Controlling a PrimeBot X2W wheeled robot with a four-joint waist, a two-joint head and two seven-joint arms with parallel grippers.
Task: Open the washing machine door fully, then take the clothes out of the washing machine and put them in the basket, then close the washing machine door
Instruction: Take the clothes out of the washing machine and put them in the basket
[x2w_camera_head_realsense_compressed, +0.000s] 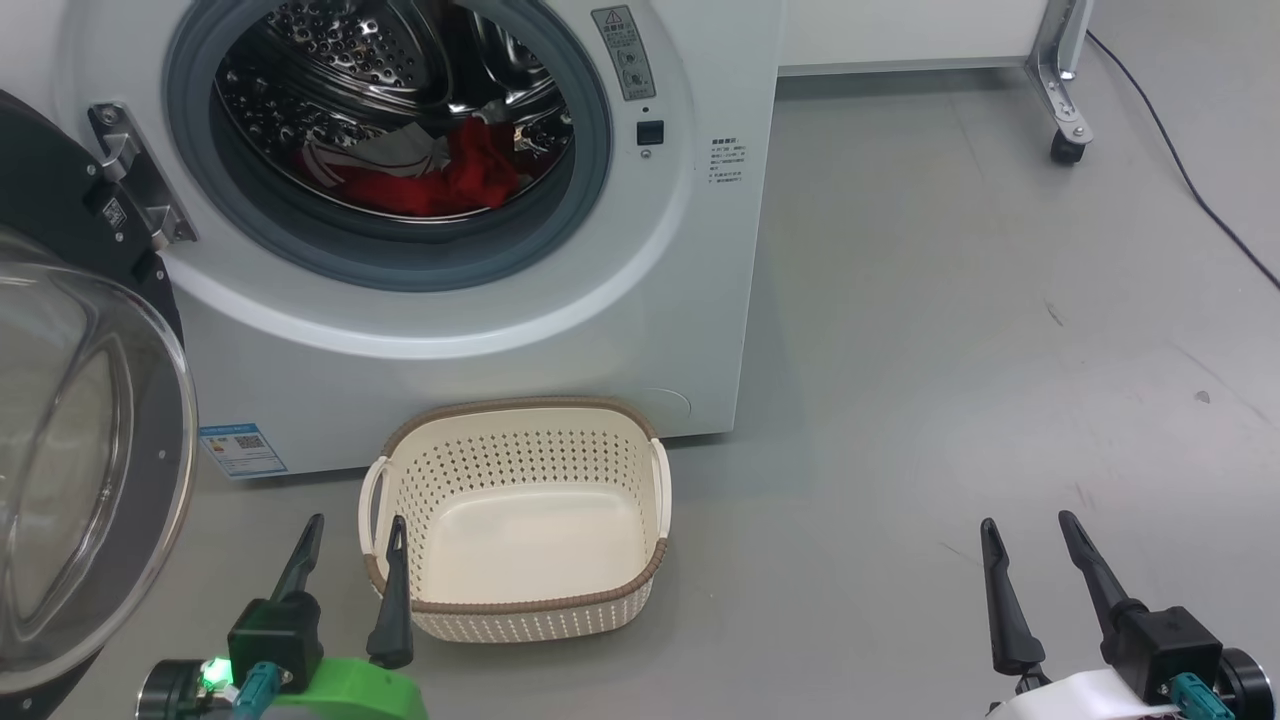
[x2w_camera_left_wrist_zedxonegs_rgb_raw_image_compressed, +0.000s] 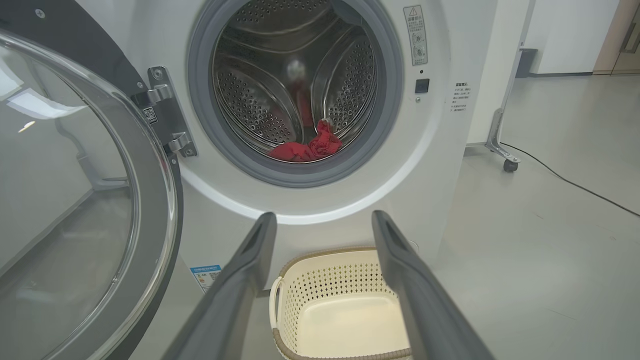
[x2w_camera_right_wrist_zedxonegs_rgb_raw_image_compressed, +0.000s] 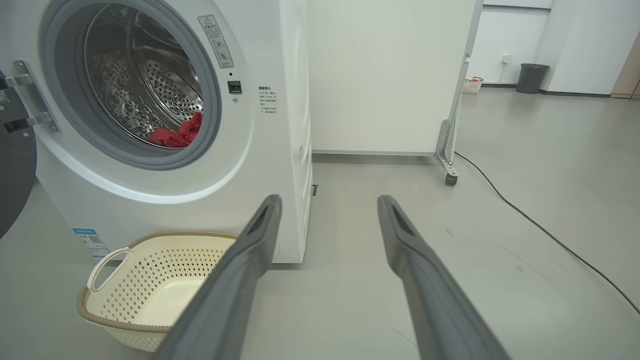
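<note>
Door (x2w_camera_head_realsense_compressed: 90, 430) stood open; clothes (x2w_camera_head_realsense_compressed: 430, 175) lay in drum (x2w_camera_head_realsense_compressed: 330, 60). Basket (x2w_camera_head_realsense_compressed: 520, 610) sat before washer (x2w_camera_head_realsense_compressed: 650, 330). Left gripper (x2w_camera_head_realsense_compressed: 358, 520), right gripper (x2w_camera_head_realsense_compressed: 1027, 519): both spread wide, unladen.

Smooth grey floor (x2w_camera_head_realsense_compressed: 950, 330), white partition panel (x2w_camera_right_wrist_zedxonegs_rgb_raw_image_compressed: 390, 75) at 12 o'clock, castor (x2w_camera_head_realsense_compressed: 1066, 150) at 1 o'clock, black cable (x2w_camera_head_realsense_compressed: 1186, 177) running toward 3 o'clock, dark bin (x2w_camera_right_wrist_zedxonegs_rgb_raw_image_compressed: 531, 78) by far wall (x2w_camera_right_wrist_zedxonegs_rgb_raw_image_compressed: 575, 45)

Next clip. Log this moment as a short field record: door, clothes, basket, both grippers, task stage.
door: door swung open, on the left of the washer
clothes: red clothes lying in the bottom of the drum
basket: basket empty, on the floor in front of the washer
left gripper: left gripper jaws open, empty, by the basket's left handle
right gripper: right gripper jaws open, empty, over bare floor
stage: door open, clothes not yet taken out
</note>
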